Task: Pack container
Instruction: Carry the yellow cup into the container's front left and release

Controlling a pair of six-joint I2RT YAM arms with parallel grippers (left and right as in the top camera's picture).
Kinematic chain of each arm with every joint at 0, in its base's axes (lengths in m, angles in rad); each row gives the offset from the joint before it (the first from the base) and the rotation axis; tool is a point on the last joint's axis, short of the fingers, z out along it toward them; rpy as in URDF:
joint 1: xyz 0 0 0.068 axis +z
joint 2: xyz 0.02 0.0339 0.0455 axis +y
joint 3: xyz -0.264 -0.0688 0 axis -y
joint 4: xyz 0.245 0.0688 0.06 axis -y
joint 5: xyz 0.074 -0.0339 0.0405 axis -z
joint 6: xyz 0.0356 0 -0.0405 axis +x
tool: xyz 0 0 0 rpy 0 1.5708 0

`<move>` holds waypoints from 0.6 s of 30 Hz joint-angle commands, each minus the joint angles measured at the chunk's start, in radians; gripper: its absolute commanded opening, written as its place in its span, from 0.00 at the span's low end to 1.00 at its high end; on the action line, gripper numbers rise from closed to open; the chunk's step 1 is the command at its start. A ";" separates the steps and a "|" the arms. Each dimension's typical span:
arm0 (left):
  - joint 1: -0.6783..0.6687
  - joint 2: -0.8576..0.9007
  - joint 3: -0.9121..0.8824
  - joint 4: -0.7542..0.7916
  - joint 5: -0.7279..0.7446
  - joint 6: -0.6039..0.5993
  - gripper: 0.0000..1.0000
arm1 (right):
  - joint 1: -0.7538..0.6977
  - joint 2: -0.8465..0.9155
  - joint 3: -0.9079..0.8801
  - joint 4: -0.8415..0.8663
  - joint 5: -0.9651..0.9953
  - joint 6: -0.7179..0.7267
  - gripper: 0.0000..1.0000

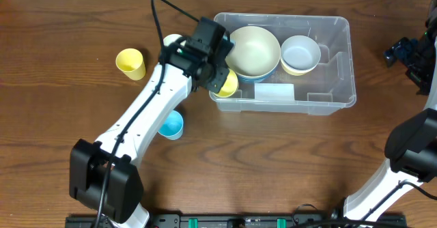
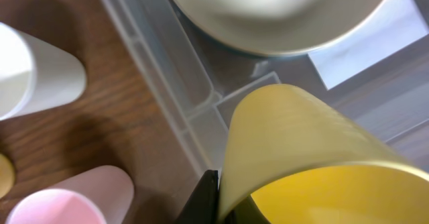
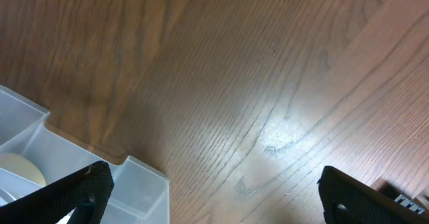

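Note:
The container [image 1: 336,74] is a large clear bin at the table's back middle, with a white label [image 1: 274,91] on its front wall. Inside it lie a big cream bowl [image 1: 254,50] and a smaller white bowl [image 1: 300,53]. My left gripper [image 1: 217,78] is shut on a yellow cup [image 1: 227,84], holding it by the rim at the bin's front-left corner. The left wrist view shows that cup [image 2: 295,150] over the bin's corner [image 2: 174,96], pinched by the gripper [image 2: 218,200]. My right gripper [image 1: 408,53] is open and empty, right of the bin [image 3: 141,184].
A second yellow cup [image 1: 130,63] stands at the left and a blue cup [image 1: 171,125] lies beside my left arm. A white cup [image 2: 33,76] and a pink cup [image 2: 67,200] lie on the wood just left of the bin. My right gripper [image 3: 214,197] hovers over bare wood.

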 commanded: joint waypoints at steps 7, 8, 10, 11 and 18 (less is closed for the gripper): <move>0.002 0.014 0.138 -0.023 0.008 -0.004 0.06 | 0.003 -0.001 -0.003 0.000 0.011 0.018 0.99; 0.002 0.023 0.138 -0.027 0.021 -0.004 0.06 | 0.003 -0.001 -0.003 0.000 0.011 0.018 0.99; -0.001 0.049 0.138 -0.035 0.037 0.000 0.06 | 0.003 -0.001 -0.003 0.000 0.011 0.018 0.99; -0.005 0.063 0.138 -0.040 0.037 0.004 0.06 | 0.003 -0.001 -0.003 0.000 0.011 0.018 0.99; -0.027 0.156 0.138 -0.041 0.036 0.011 0.06 | 0.003 -0.001 -0.003 0.000 0.011 0.018 0.99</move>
